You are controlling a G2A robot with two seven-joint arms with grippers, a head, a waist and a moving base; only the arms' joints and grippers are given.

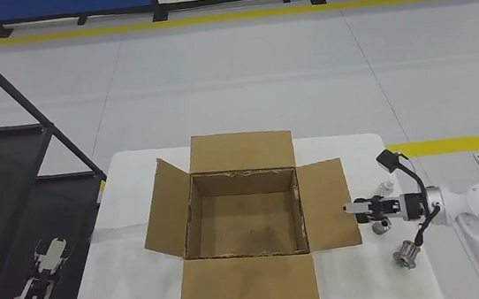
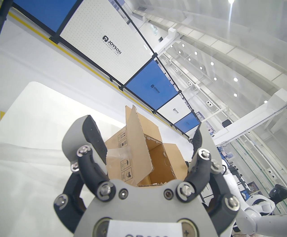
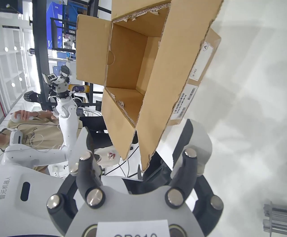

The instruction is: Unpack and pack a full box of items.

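Box stands open, seemingly empty, on the bench. With your right gripper beside its flap, left gripper off-bench, fingers apart on both, clear that flap before reaching in.

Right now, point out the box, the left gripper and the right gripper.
box (image 1: 248,284): top view, near flap.
left gripper (image 1: 51,247): top view, between its fingertips.
right gripper (image 1: 351,211): top view, between its fingertips.

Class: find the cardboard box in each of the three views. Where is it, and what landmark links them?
Top view: cardboard box, flaps open, mid-table.
Left wrist view: cardboard box beyond the open left gripper.
Right wrist view: cardboard box beyond the open right gripper.
Shared landmark: the white table under it.
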